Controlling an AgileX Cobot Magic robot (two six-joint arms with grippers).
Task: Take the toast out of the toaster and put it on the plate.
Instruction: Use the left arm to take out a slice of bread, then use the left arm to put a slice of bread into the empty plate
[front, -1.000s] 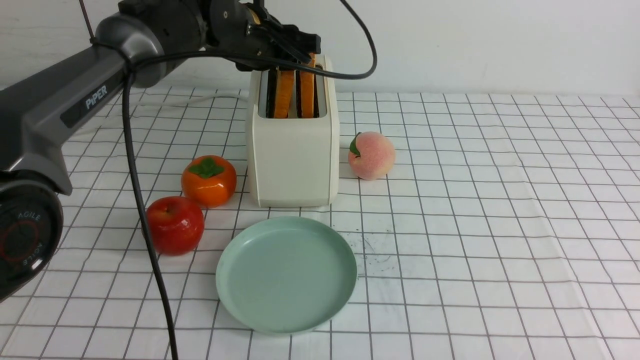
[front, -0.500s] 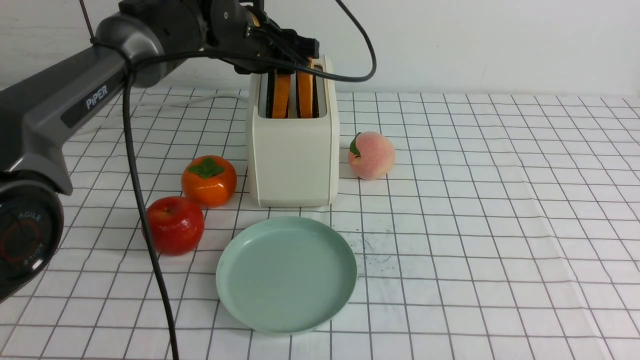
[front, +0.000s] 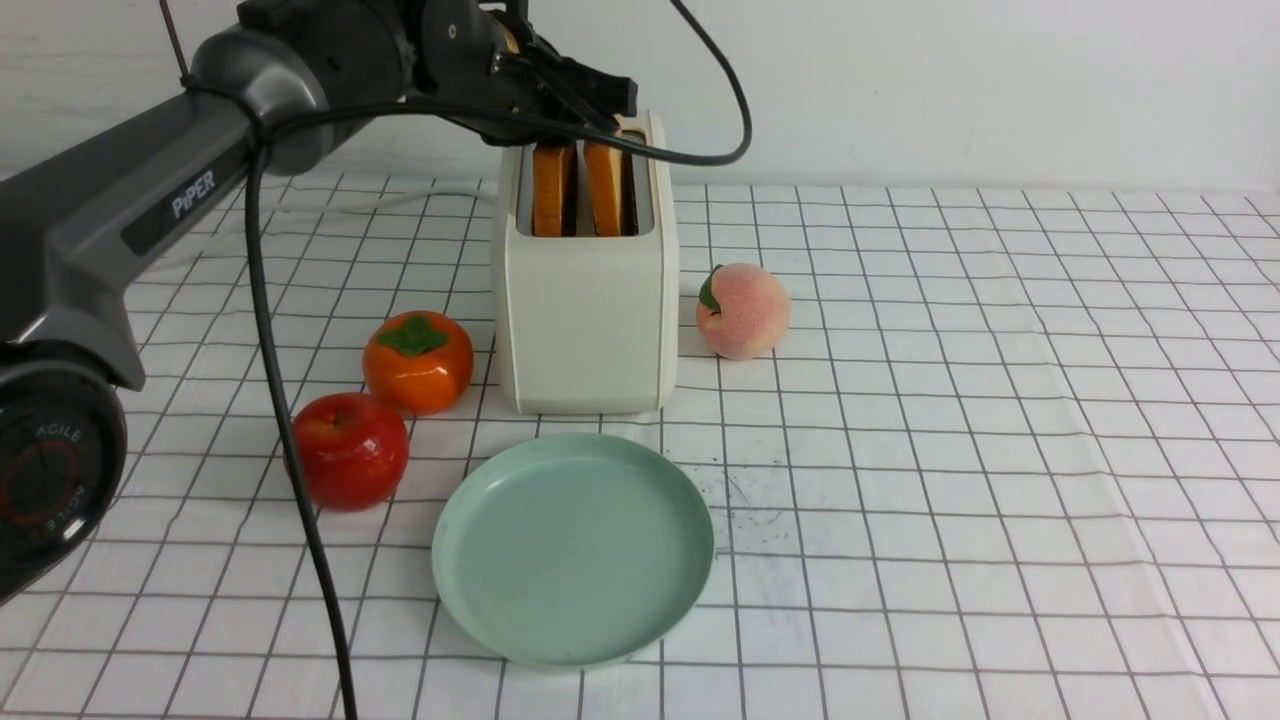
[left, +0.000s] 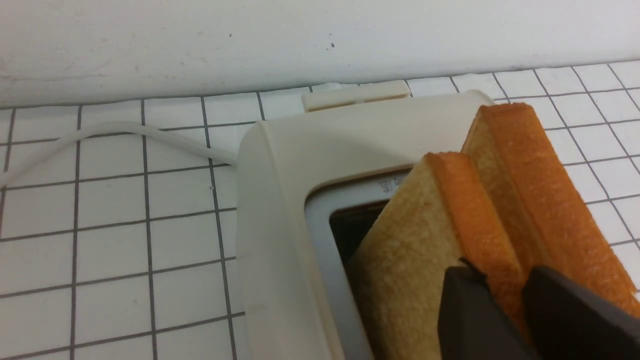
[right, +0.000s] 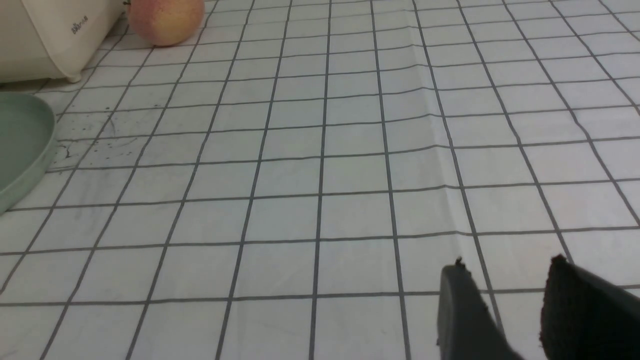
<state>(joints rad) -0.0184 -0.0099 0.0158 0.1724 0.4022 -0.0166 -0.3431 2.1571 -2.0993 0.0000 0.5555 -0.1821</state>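
Hard to read from the front: fingertips of the left gripper (front: 608, 108) lost behind the arm's own dark body and a black cable (front: 748, 105), right above the toaster (front: 585, 310); impossible there to say which slice is taken. Lower parts of both slices hidden inside the slots. Right arm wholly outside the front view; in its wrist view only a corner of the toaster, part of the peach and a cut-off arc of the plate (right: 22, 142). Clearer from the left wrist: two dark fingers (left: 470, 315) nearly together, pinching the orange crust of the held toast slice (left: 420, 240), with the second toast slice (left: 540, 190) just beside it. Both slices tilted, standing partly out of the toaster, at the middle of the desk's far edge. Right gripper (right: 509, 267) parted, holding nothing, above the checked cloth (right: 320, 175). Plate near the front edge, just before the toaster.
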